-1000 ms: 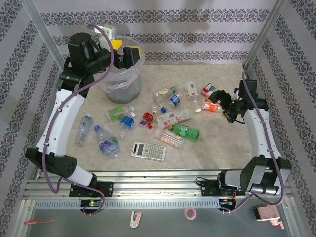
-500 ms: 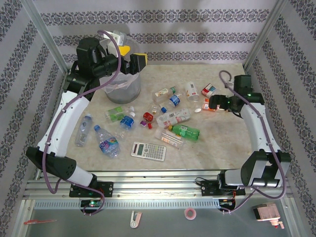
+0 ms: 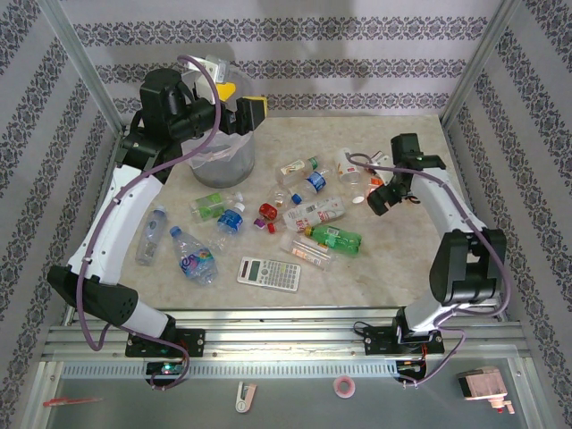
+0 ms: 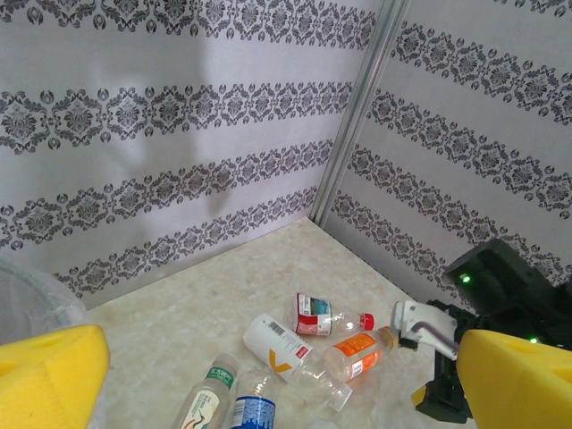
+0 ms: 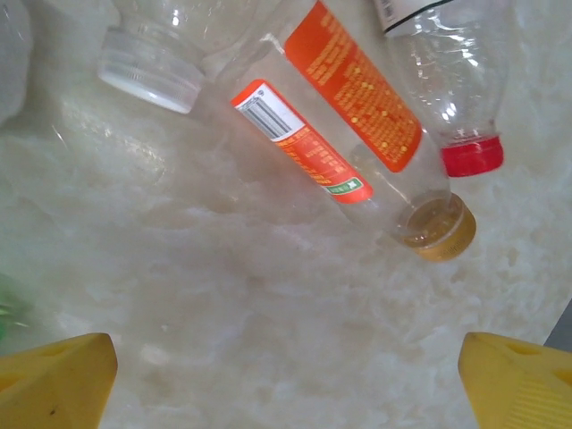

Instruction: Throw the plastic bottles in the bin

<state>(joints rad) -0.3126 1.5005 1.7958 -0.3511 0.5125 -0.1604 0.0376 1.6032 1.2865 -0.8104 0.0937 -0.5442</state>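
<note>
Clerk: Where did the plastic bottles lie?

Inspector: The plastic bottles (image 3: pixel 313 213) lay on their sides, scattered across the middle of the table (image 3: pixel 393 259). A green bottle (image 3: pixel 335 239) lay near the centre. Two clear bottles (image 3: pixel 152 235) lay apart from the rest, toward the left arm. The bin (image 3: pixel 219 163) stood upright at the far left of the table. What it held could not be told.

Clerk: And the grippers?

Inspector: The left gripper (image 3: pixel 239 100) hung above the bin's rim with its yellow pads (image 4: pixel 49 375) spread wide, gripping nothing. The right gripper (image 3: pixel 380 198) was low over the right end of the scatter. Its wrist view showed its pads (image 5: pixel 58 375) parted wide with bare table between them. An orange-labelled bottle (image 5: pixel 357 134) with an amber cap lay just beyond them, beside a red-capped bottle (image 5: pixel 451 89). The pads touched neither bottle.

Clerk: Anything further on the table?

Inspector: A grey calculator (image 3: pixel 268 273) lay flat toward the near edge, close to the nearest bottles.
</note>
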